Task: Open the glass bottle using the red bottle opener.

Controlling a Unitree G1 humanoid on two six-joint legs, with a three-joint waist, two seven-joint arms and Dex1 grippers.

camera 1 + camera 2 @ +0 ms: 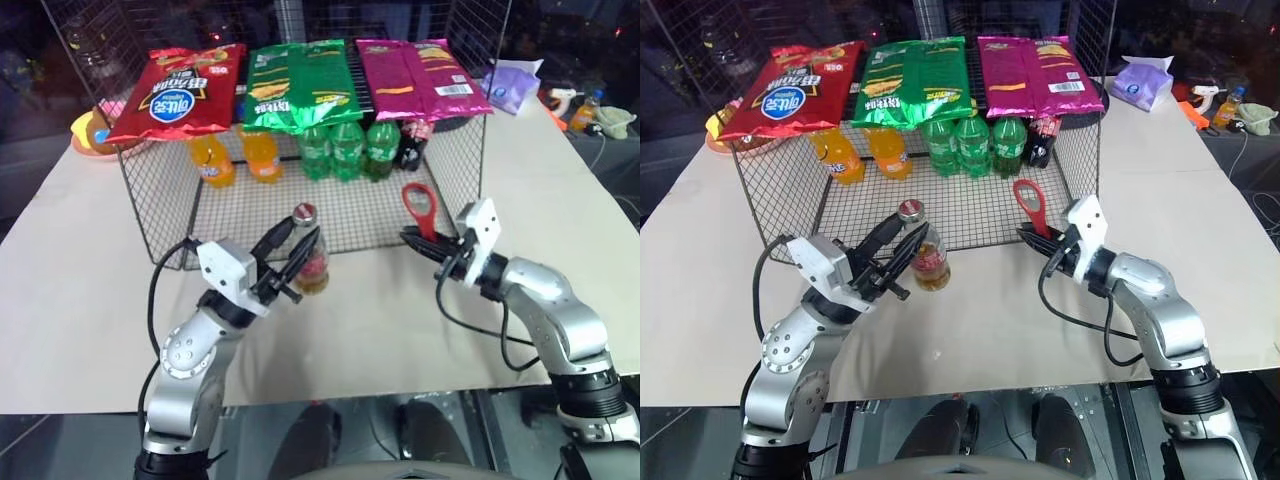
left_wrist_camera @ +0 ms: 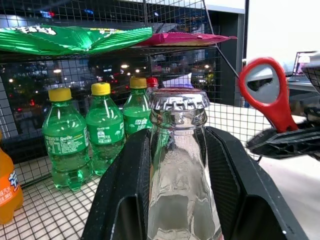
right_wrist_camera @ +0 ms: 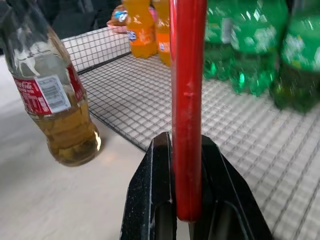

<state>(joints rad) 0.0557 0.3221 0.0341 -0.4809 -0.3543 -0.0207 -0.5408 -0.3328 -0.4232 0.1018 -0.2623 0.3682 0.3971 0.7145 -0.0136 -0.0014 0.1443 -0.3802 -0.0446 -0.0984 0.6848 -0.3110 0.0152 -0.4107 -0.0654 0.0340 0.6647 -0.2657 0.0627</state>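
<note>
Two tools engaged, crown cap not yet lifted.
Left tool (image 1: pixel 292 250) clamped round glass bottle (image 1: pixel 311 262) on worktop (image 1: pixel 80 300), steadying it; right tool (image 1: pixel 418 243) clenched on red bottle opener (image 1: pixel 419 209), ring upright apart from bottle, likely for levering.

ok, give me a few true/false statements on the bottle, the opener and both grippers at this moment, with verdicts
1. The right gripper holds the red bottle opener by its handle, ring head up. True.
2. The metal cap is already off the glass bottle. False: the cap sits on the neck.
3. The left gripper has its fingers on either side of the bottle's neck. True.
4. The opener's ring is hooked over the cap. False: the opener is off to the side, apart from the bottle.
5. The glass bottle stands inside the wire rack with the green bottles. False: it is on the table in front of the rack.
</note>
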